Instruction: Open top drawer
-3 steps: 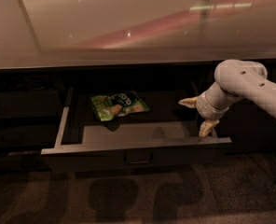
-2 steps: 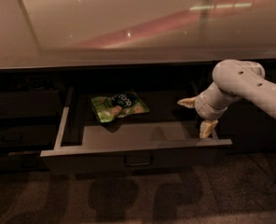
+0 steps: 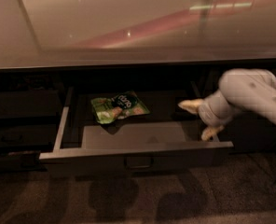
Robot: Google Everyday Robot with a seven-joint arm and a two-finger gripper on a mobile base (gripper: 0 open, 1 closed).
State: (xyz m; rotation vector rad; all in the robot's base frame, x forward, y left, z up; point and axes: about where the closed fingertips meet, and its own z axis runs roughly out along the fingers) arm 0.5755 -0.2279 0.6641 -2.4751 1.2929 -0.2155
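Dark grey top drawer is seen pulled well out, 6 o'clock; tool at its 3 o'clock end, spread wide w/ nothing held. Lift-out should be kept clear of rim.

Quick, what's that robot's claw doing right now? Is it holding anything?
Gripper: open, fingers spread, holding nothing, over the right end of the pulled-out top drawer.
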